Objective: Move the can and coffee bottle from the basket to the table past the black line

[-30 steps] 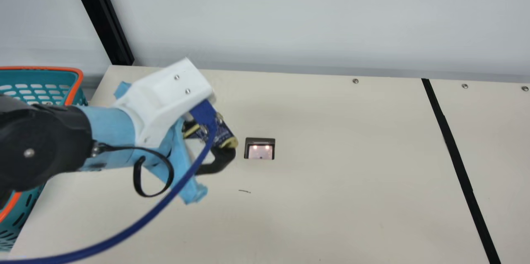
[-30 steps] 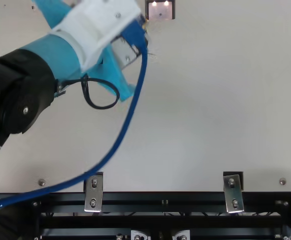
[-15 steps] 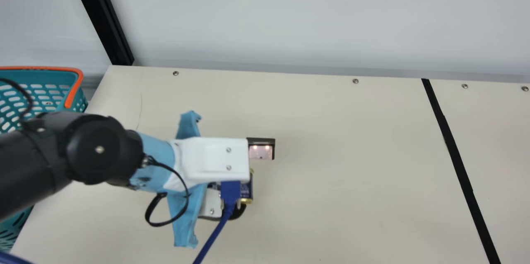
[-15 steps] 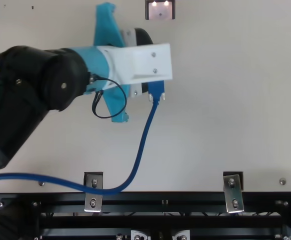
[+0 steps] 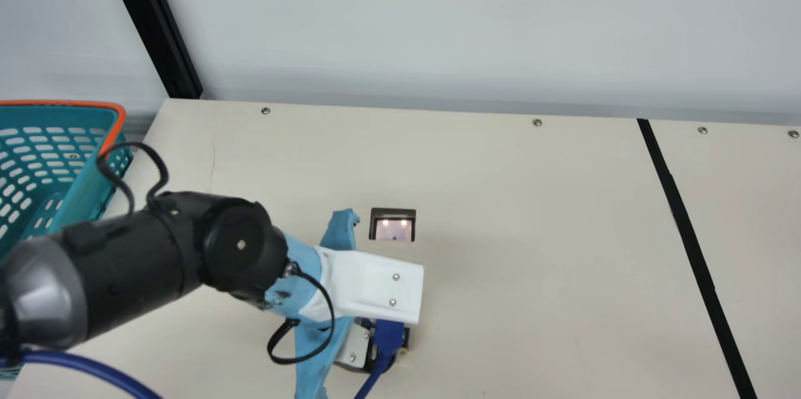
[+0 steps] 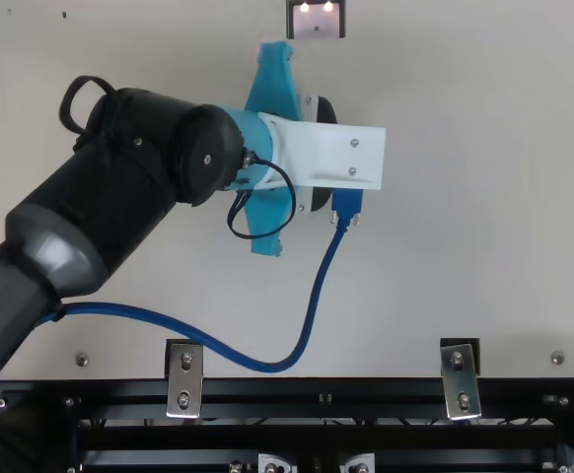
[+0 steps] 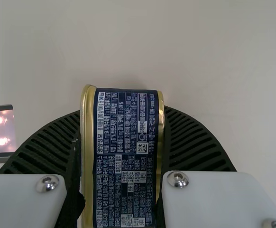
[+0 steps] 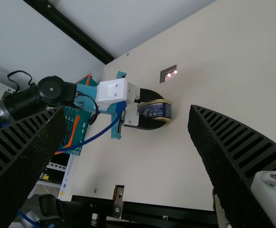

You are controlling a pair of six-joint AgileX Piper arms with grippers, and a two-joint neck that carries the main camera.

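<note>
Left hand (image 7: 122, 123) grips navy can (image 7: 126, 156) by its gold-rimmed ends, over the surface (image 5: 532, 261), short of the black line (image 5: 696, 242); right hand (image 8: 127, 111) open | handling: probably rigid, smooth, slightly slippery; moderately heavy if full | hold: across both rims; squeeze firm and level

Cream table (image 5: 532, 230), its far edge backed by a smooth pale grey wall (image 5: 438, 24); a black post (image 5: 153, 20) slants in view at the far left corner. Black metal rails (image 6: 267, 391) line the near edge.
</note>
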